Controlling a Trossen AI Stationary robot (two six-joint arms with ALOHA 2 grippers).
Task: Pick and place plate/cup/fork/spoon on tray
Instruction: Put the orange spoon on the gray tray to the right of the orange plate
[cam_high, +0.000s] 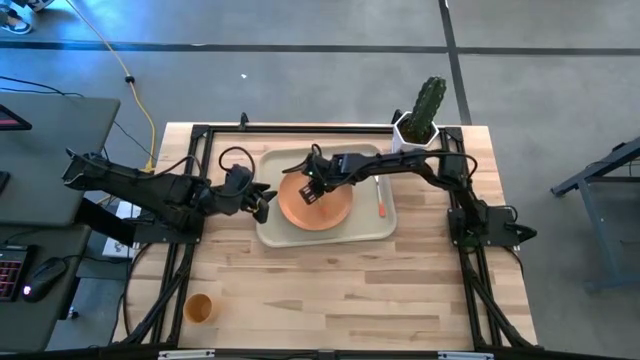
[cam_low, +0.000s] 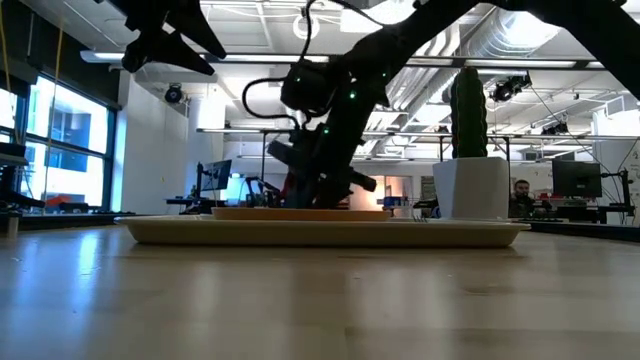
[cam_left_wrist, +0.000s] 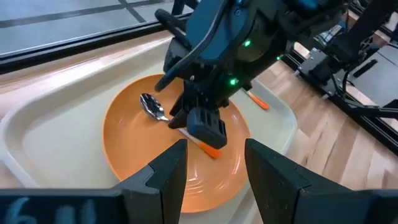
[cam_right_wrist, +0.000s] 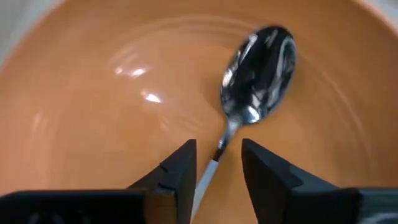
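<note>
metal spoon (cam_right_wrist: 258, 68) lies flat on plate (cam_right_wrist: 93, 93), handle toward right gripper (cam_right_wrist: 217, 165).

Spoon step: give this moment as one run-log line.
right gripper: over plate, open around spoon | spoon: on plate | plate: on tray | cup: on table | left gripper: open beside tray

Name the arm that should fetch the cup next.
Left. The cup sits on the table's left front corner, and the left claw is open and free, while the right claw hovers over the spoon.
</note>
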